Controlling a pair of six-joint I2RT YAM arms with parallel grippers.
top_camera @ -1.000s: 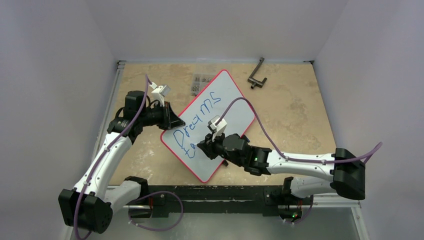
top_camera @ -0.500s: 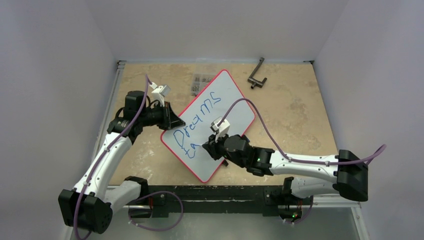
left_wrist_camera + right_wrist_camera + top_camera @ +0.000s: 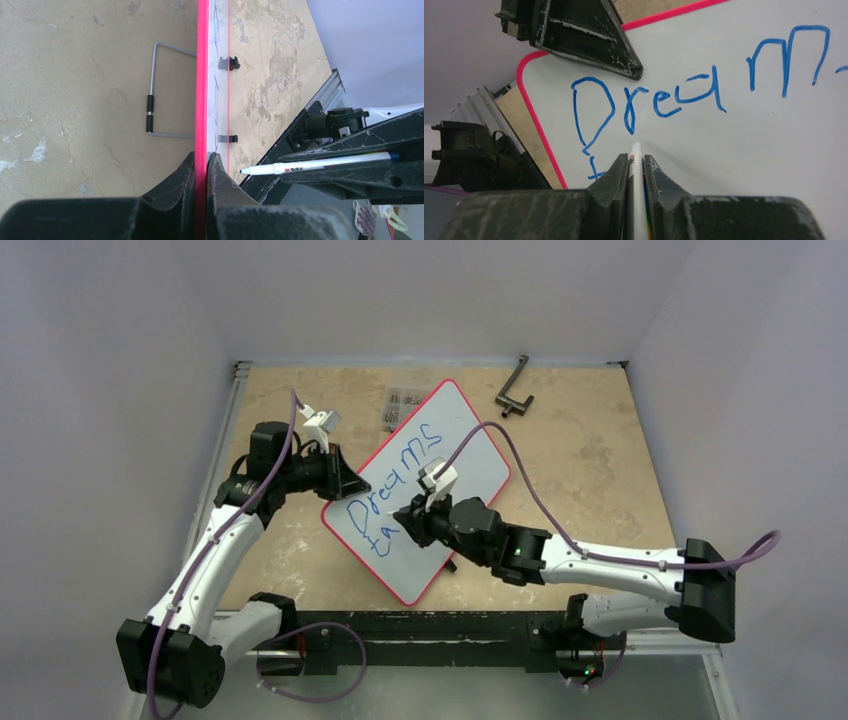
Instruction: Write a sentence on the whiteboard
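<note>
The whiteboard [image 3: 472,445], white with a red rim, lies slanted in the middle of the table. Blue lettering [image 3: 395,472] on it reads "Dreams", with "ta" begun on a second line. My left gripper [image 3: 345,483] is shut on the board's left edge, its jaws pinching the red rim [image 3: 202,75]. My right gripper [image 3: 408,518] hovers over the lower half of the board, shut on a white marker [image 3: 636,148]. The marker's tip points at the white surface just below "Dream" [image 3: 787,65]. From the left wrist, the marker [image 3: 310,166] shows close to the board face.
A dark metal crank-shaped tool [image 3: 514,390] lies at the back right. A small pack of grey parts [image 3: 400,406] sits behind the board. A grey wire bracket [image 3: 154,95] lies beside the board's edge. White walls close in on three sides.
My right gripper has shifted a little up and left across the board with the marker. The left arm and the board have stayed put.
</note>
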